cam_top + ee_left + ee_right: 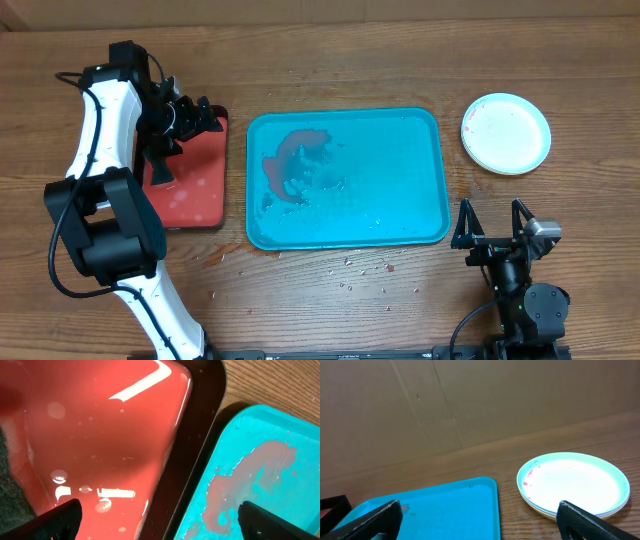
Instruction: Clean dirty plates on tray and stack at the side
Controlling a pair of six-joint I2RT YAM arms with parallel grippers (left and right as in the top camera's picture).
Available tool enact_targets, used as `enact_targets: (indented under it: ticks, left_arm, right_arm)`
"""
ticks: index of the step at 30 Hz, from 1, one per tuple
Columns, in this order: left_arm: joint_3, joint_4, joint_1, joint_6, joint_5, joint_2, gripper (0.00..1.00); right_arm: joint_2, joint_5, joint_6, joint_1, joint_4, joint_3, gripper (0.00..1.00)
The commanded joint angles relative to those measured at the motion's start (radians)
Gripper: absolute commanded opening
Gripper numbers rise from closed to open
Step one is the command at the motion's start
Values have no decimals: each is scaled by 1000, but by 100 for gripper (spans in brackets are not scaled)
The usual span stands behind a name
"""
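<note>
- The large turquoise-blue rectangular plastic tray point(345, 178) lies flat in the middle of the wooden table point(330, 60). In the overhead view its long axis runs left to right, with its short sides facing the two arms' sides.
- A reddish-pink smear point(290, 160) covers the left part of its floor, with wet patches spreading toward the middle.
- The small round plastic plates point(506, 133) sit in a stack on the table, off the tray, near its far right corner. The right wrist view shows the top plate pale mint at the rim, with red marks at its left edge and at least one more rim under it point(572, 480).
- The left gripper point(205, 118) hangs over the far end of the smaller red tray with a dark rim point(195, 180), which lies just beside the blue tray's left side. Its fingers are spread wide point(160, 525), with nothing between them.
- The right gripper point(492, 225) is over the table by the blue tray's near right corner, well apart from the plates. Its fingers are also spread wide point(477, 525), holding and touching nothing.
- Small crumbs point(350, 265) are scattered on the table along the blue tray's near edge.
</note>
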Motion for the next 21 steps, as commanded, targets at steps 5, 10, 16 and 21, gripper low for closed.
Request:
enact_targets:
  ticks: [5, 10, 16, 21]
  left_arm:
    - [22, -53, 2, 16, 7, -26, 100]
    - [10, 13, -28, 22, 28, -152, 100]
    - [-154, 278, -129, 278, 25, -428, 100]
    - [-439, 447, -175, 459, 25, -683, 100]
  right_arm:
    - [-8, 10, -5, -4, 6, -10, 100]
    - [-8, 10, -5, -4, 6, -10, 100]
    - [-8, 10, -5, -4, 6, -10, 100]
    - [-8, 10, -5, -4, 6, -10, 100]
